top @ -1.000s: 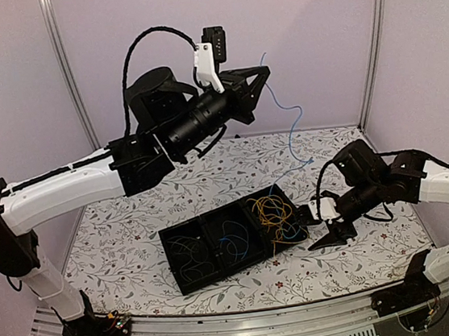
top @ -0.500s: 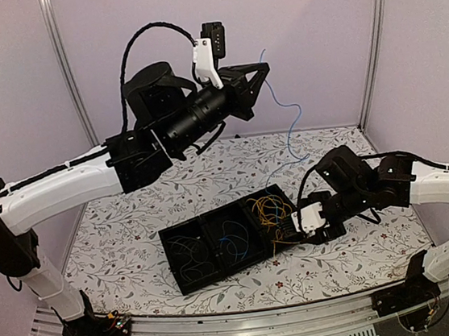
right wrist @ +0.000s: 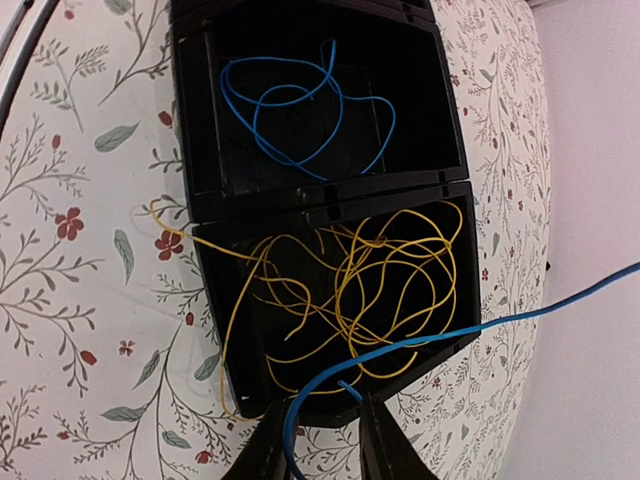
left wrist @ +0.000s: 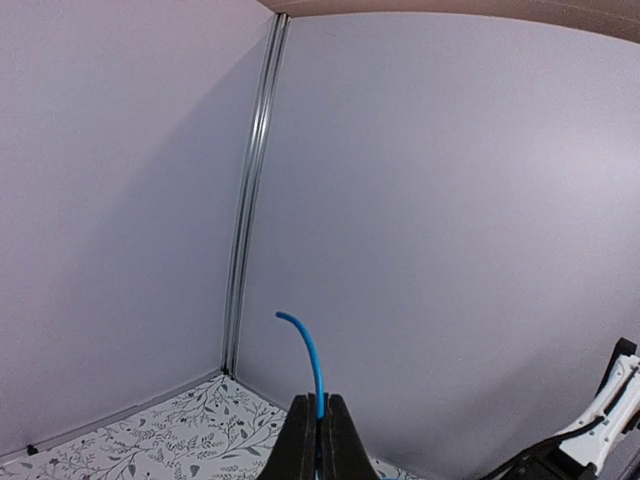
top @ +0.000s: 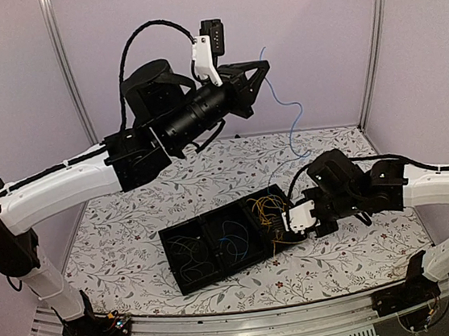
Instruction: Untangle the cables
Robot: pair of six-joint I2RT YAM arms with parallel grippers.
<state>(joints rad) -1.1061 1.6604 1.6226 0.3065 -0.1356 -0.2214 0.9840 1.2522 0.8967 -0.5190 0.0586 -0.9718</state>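
Note:
A black three-compartment tray (top: 165, 248) lies on the flowered table. Tangled yellow cables (top: 268, 212) fill its right compartment (right wrist: 380, 280). A blue coil (right wrist: 300, 110) lies in the middle one. My left gripper (top: 264, 70) is raised high and shut on a long blue cable (top: 296, 119), whose end curls above the fingers (left wrist: 310, 350). That cable (right wrist: 480, 325) runs down across the tray's right end and passes between the fingers of my right gripper (right wrist: 320, 410). The right gripper (top: 287, 229) sits low at that end, its jaws still apart around the cable.
The tray's left compartment holds thin cable loops (top: 188, 257). One yellow strand (right wrist: 165, 220) spills over the tray wall (right wrist: 320, 192) onto the cloth. Purple walls with metal posts (top: 63, 65) enclose the table. The left arm (top: 72, 185) spans high over the left side.
My right gripper moved left to the tray's right end and its jaws narrowed around the blue cable. The left gripper stayed raised, still shut on the cable.

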